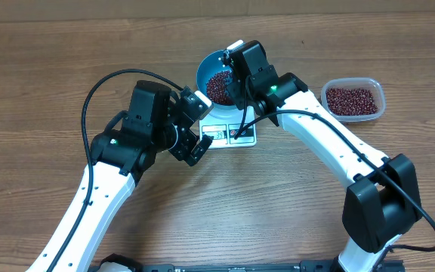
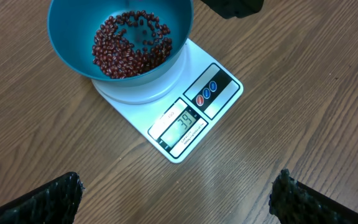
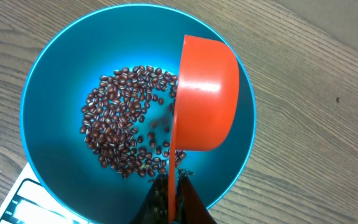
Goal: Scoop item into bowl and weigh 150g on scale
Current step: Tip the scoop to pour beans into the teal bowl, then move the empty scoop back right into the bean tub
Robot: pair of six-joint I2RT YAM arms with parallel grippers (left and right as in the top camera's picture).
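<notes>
Arms stood highest in the overhead view. The right gripper [image 1: 233,66] hung directly over the bowl [image 1: 205,69], which sat on the scale [image 1: 242,137]. The left gripper [image 1: 197,127] stood just left of the scale, jaws spread and empty. A clear tub [image 1: 352,89] of more beans lay well apart on the right arm's side, so that arm looked better placed for any refill. What the right jaws held was hidden here.

Dark fingertips [image 2: 48,199] framed the left wrist view, wide apart, with the scale's lit display ahead and beans [image 2: 129,46] pooled in the bowl.

Only the right wrist view showed the clenched jaws grasping an orange scoop [image 3: 207,93] by its handle. Its long axis ran straight out from the jaws, tipped sideways over the bowl, with a few beans blurred beneath it.
</notes>
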